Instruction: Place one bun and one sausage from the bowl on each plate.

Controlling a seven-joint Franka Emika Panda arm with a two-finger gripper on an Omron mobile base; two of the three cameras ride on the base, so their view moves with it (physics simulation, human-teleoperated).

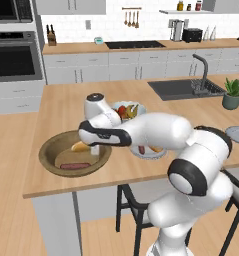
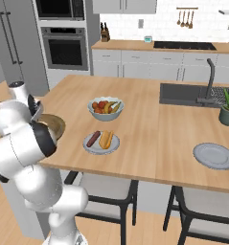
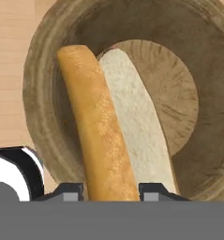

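Lying between the claw (image 3: 111, 191) fingertips, bun (image 3: 97, 131), inside bowl (image 3: 207, 70)

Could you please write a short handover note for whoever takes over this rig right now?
Gripper: down in the wooden bowl, a finger on each side of a bun; whether it has closed on the bun cannot be told.
Bowl also holds one sausage.
Done: the near plate has a sausage and a bun.
Left: the far plate beside the sink has no food on it; it needs the bowl's bun and sausage.
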